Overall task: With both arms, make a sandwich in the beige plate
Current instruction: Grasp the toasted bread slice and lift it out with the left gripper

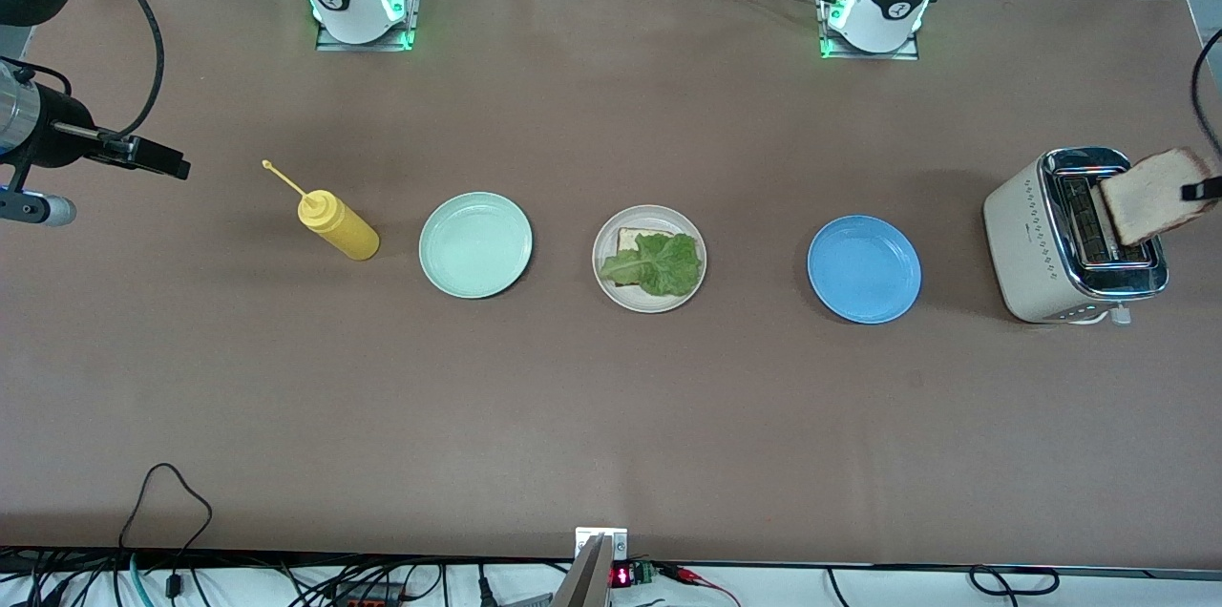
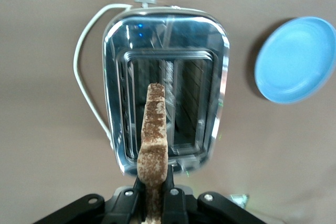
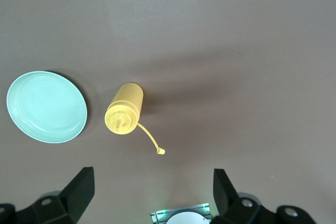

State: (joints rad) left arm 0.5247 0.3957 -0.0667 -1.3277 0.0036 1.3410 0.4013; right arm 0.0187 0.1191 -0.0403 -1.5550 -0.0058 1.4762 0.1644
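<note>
The beige plate (image 1: pixel 605 271) sits mid-table with one bread slice (image 1: pixel 633 238) on it and a green lettuce leaf (image 1: pixel 661 263) on top. My left gripper (image 1: pixel 1199 191) is shut on a second toasted bread slice (image 1: pixel 1150 195) and holds it upright over the toaster (image 1: pixel 1031 249). The left wrist view shows that slice (image 2: pixel 153 135) edge-on between the fingers, above the toaster's slots (image 2: pixel 168 103). My right gripper (image 1: pixel 153 156) waits in the air at the right arm's end of the table, jaws wide open and empty; its fingers (image 3: pixel 79 190) frame the wrist view.
A mint-green plate (image 1: pixel 474 244) and a yellow squeeze bottle (image 1: pixel 338 223) stand toward the right arm's end; both show in the right wrist view, plate (image 3: pixel 46 107) and bottle (image 3: pixel 124 109). A blue plate (image 1: pixel 864 268) lies between the beige plate and the toaster, also in the left wrist view (image 2: pixel 296 60).
</note>
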